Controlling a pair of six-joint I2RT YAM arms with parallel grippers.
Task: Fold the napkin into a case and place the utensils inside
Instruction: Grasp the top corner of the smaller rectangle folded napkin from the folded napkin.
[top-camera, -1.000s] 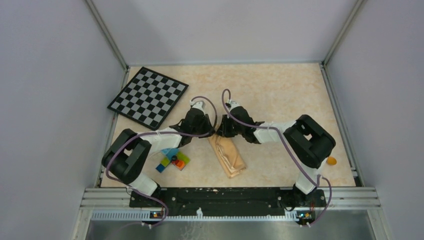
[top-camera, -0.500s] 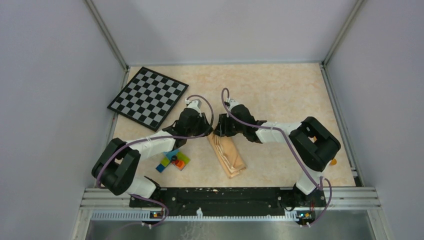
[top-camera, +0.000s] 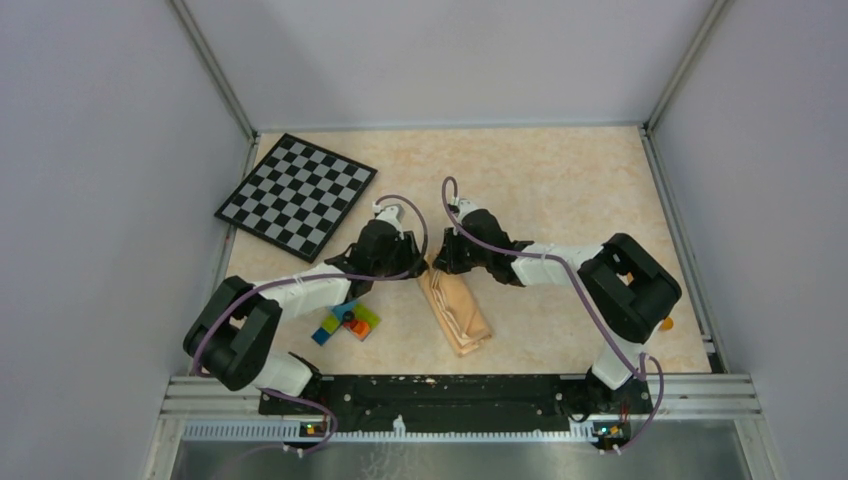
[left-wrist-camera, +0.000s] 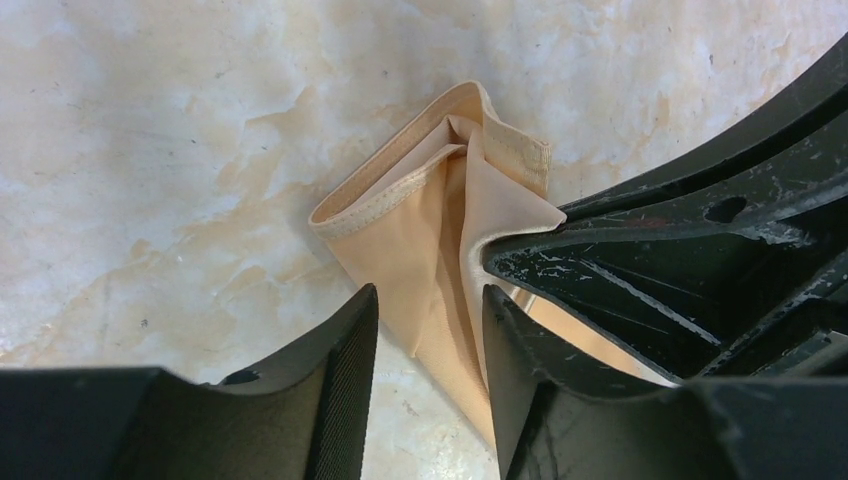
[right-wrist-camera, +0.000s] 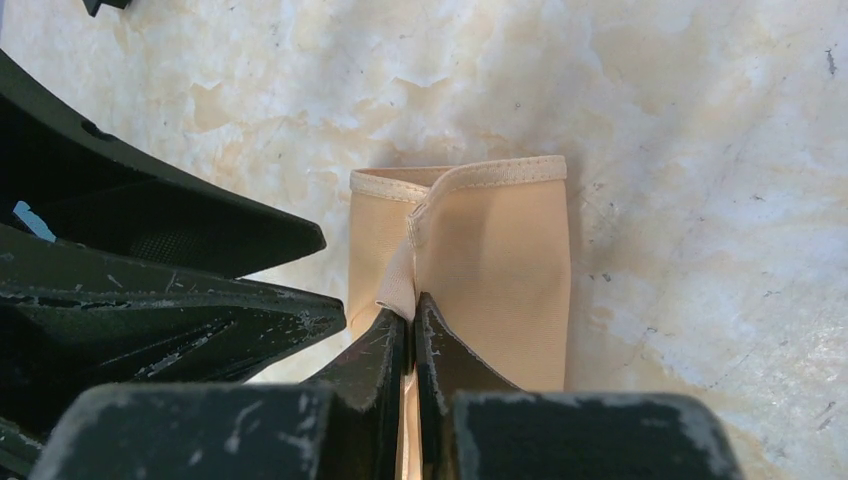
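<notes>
Napkin (top-camera: 458, 310) lies on the bench (top-camera: 560, 180) as a narrow folded strip, in the middle of the near half, between the 2 hands. In the overhead view its long axis runs on a diagonal, from the far-left end under the hands to the near-right end, which is free. The hemmed edges gather at the far-left end, so the mouth of the case seems to point that way, away from the arm bases. The right hand (right-wrist-camera: 410, 305) has its jaws pressed together on 1 raised layer of cloth just behind that hem. The left hand (left-wrist-camera: 428, 298) stands with its jaws apart over the corner of the same end and appears to grip nothing. I judge the folding to be nearly finished and the step in hand to be shaping or opening the mouth. The next move calls for the right hand to keep its layer lifted while the left hand closes on the cloth at the mouth. A small orange piece (top-camera: 664, 323) at the right edge, mostly hidden by the right arm, may be 1 of the utensils.
</notes>
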